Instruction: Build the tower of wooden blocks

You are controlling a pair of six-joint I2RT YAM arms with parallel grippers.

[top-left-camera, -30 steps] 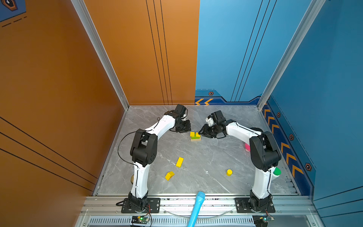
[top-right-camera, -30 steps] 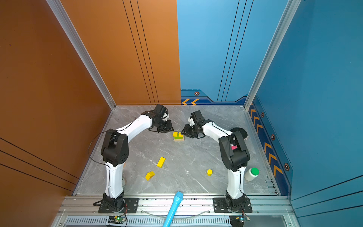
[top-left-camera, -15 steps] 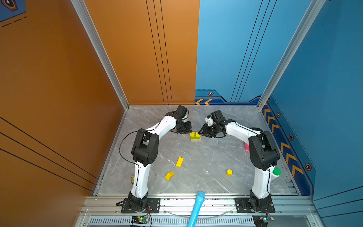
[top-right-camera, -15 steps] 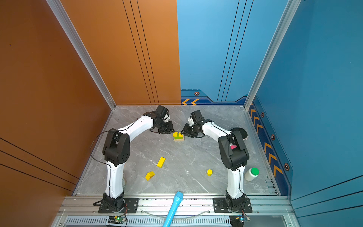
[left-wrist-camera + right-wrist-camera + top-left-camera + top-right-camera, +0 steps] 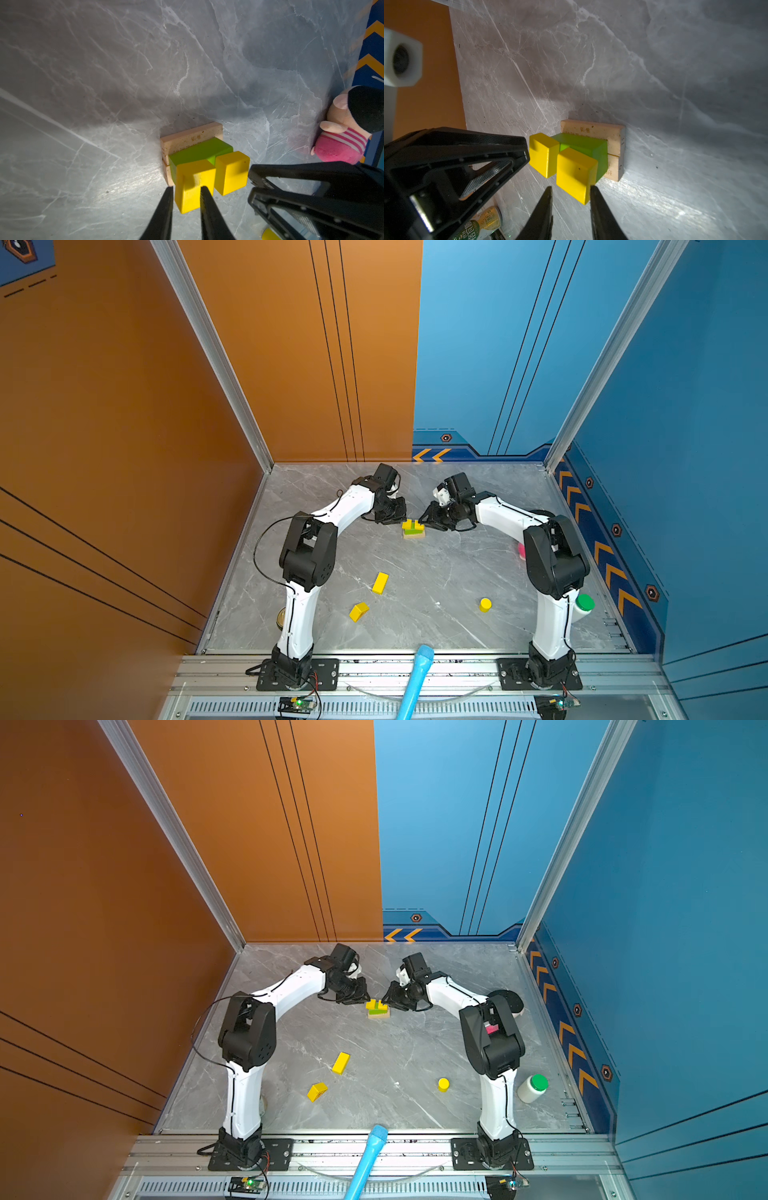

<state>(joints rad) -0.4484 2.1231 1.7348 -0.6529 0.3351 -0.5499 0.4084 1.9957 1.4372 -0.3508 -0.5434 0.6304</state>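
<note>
Tower (image 5: 413, 529) stands on the grey tabletop (image 5: 415, 572), out toward the far wall, between the two arms. Built so far: two tan planks (image 5: 191, 138) flat and side by side at the bottom, a green bar (image 5: 199, 151) lying on them, and two yellow cubes (image 5: 231, 172) next to each other on the bar with a narrow slot between. Left gripper (image 5: 187, 190) reaches the tower from one side and right gripper (image 5: 571, 190) from the opposite side. Each has its fingers apart with one cube between the tips. Whether either pair presses on its cube or only brackets it, I cannot tell; the right wrist view hints at a thin gap along one flank. Both cubes look seated on the bar, so my reading is that the cube layer is being squared up or placed. Not yet used: a yellow bar (image 5: 380, 583), a roof-shaped piece (image 5: 358, 611) and a yellow cylinder (image 5: 485, 604), all lying loose well apart from the tower, toward the arm bases. Judged roughly half built, with three pieces to go and the roof piece presumably last. Away from the tower and not part of the job: white bottle (image 5: 533, 1088), plush toy (image 5: 342, 141), drink can (image 5: 485, 220).
</note>
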